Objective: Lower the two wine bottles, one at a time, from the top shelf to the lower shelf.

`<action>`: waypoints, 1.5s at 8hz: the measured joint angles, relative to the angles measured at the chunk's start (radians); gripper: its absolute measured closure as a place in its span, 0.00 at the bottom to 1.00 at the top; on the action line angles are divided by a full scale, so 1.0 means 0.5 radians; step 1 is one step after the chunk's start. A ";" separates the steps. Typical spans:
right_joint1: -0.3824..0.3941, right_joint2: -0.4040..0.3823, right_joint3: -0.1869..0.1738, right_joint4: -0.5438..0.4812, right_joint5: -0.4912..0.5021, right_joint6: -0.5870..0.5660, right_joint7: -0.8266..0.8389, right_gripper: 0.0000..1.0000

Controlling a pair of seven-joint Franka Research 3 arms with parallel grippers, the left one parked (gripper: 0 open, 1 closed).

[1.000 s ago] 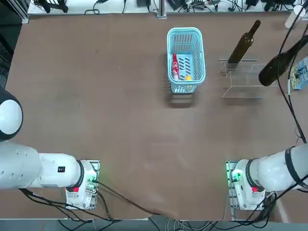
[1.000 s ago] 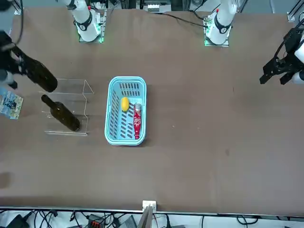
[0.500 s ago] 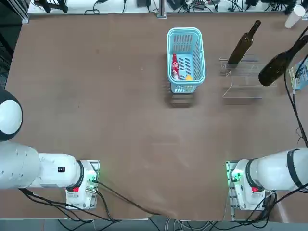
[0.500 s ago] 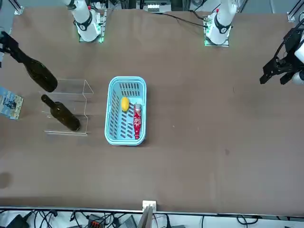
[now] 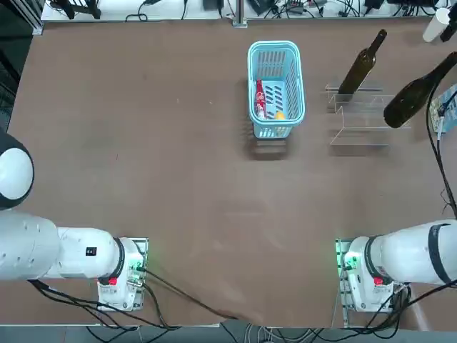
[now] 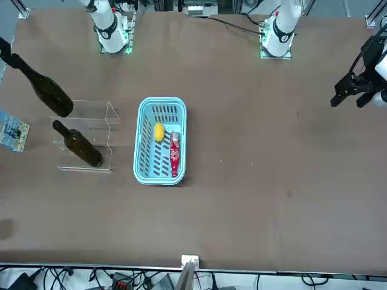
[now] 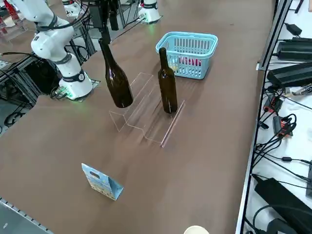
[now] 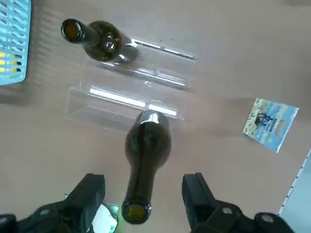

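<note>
Two dark green wine bottles stand upright on a clear acrylic two-step stand (image 5: 360, 127). One bottle (image 5: 359, 66) (image 7: 167, 85) is on the tier farther from the arm bases. The other bottle (image 5: 407, 100) (image 7: 117, 80) (image 8: 146, 145) is on the tier nearer them, at the stand's outer end. Through the clear acrylic I cannot tell which tier is the top shelf and which the lower shelf. My right gripper (image 8: 144, 182) (image 7: 106, 24) hangs over the nearer bottle's mouth, open. Its fingers (image 8: 92, 191) stand well clear of the neck on both sides.
A light-blue basket (image 5: 275, 48) holding a small red bottle (image 5: 260, 98) and a yellow item (image 5: 280, 114) sits beside the stand. A small blue card (image 7: 101, 182) (image 8: 269, 124) stands on the table beyond the stand, near the table's right edge.
The right gripper has moved level to the nearer bottle's neck and still shows at the edge of the front view. Both bottles stay where they stood.
</note>
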 joint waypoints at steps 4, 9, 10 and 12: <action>0.003 -0.145 0.005 -0.217 -0.053 0.051 0.080 0.05; 0.004 -0.169 0.013 -0.336 -0.074 0.106 0.118 0.09; 0.004 -0.170 0.016 -0.347 -0.074 0.107 0.128 0.11; 0.004 -0.170 0.018 -0.366 -0.075 0.107 0.133 0.13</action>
